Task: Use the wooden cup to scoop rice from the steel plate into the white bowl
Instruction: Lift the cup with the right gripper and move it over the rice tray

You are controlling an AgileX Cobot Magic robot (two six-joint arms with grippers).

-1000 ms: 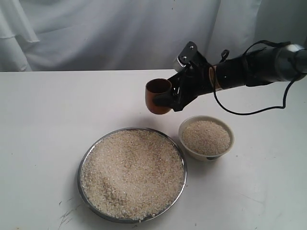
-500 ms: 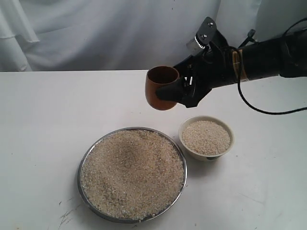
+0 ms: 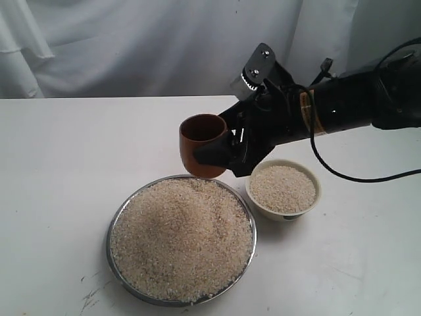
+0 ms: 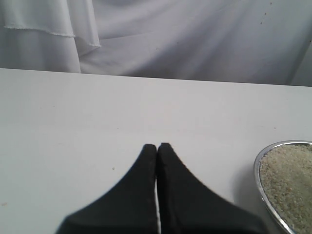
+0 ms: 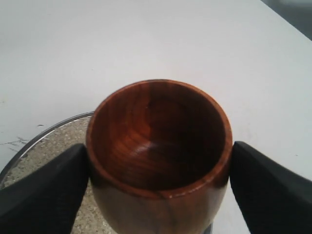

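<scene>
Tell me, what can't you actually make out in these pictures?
- Exterior view: the right gripper covers part of the rim of the white bowl; the left gripper is out of frame.
- Left wrist view: the picture's edges cut off the steel plate, leaving a sliver of rim and rice.
- Right wrist view: the wooden cup blocks most of the plate; the bowl is out of sight.
</scene>
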